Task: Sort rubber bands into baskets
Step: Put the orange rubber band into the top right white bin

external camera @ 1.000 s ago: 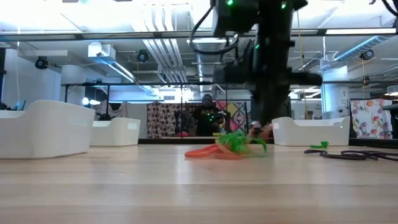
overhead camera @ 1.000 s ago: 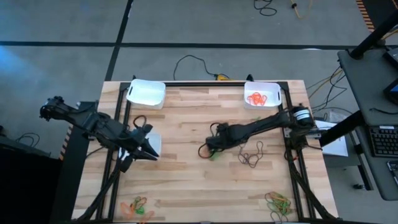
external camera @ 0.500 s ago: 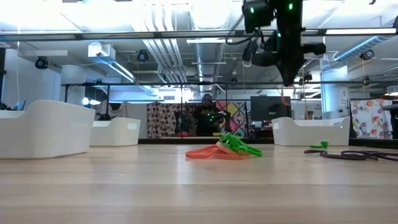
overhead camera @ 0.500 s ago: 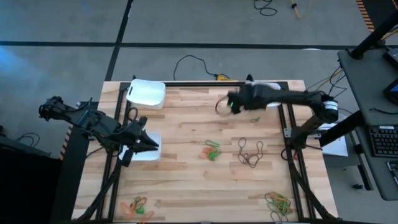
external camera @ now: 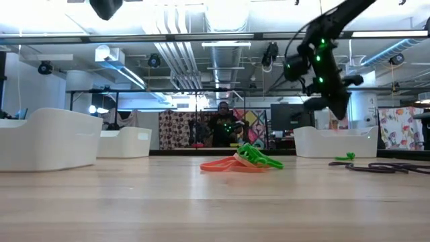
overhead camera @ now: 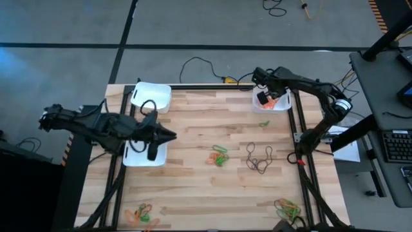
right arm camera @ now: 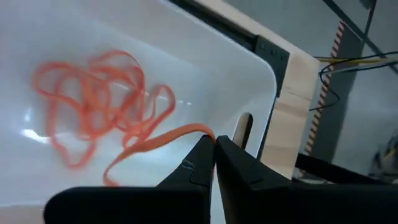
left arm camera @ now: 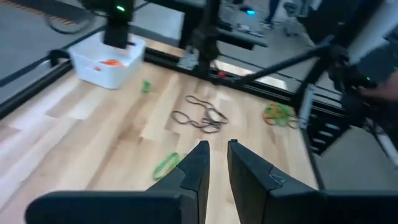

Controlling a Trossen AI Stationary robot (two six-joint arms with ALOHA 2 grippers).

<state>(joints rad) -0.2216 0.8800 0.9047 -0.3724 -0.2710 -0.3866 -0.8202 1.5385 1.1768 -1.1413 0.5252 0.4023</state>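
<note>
Over the far right basket (overhead camera: 278,107) my right gripper (overhead camera: 262,100) is shut on an orange rubber band (right arm camera: 155,144); more orange rubber bands (right arm camera: 93,99) lie in that basket. My left gripper (overhead camera: 170,135) hovers beside the left-middle basket (overhead camera: 138,158), its fingers (left arm camera: 217,149) a narrow gap apart with nothing between them. A third basket (overhead camera: 152,96) stands at the far left. Orange and green bands (overhead camera: 219,156) lie mid-table, dark bands (overhead camera: 259,158) to their right, and a single green one (overhead camera: 264,123) near the far right basket. My right gripper pinches one stretch of the orange band (right arm camera: 198,130) between its two fingertips. The fingers slant down from above into the far right basket. The band trails slack from the fingertips down toward the other orange bands inside the basket.
Mixed band piles lie at the near left (overhead camera: 141,214) and near right (overhead camera: 288,209) corners. Black frame rails (overhead camera: 297,138) run along the table's sides. A person shows far off in the room behind the table (external camera: 223,124).
My right gripper has risen from the mid-table pile and swung to the far right basket, carrying the orange band and staying shut. The rest of the pile stayed on the table. My left gripper has shifted a little toward the table's far side and turned.
</note>
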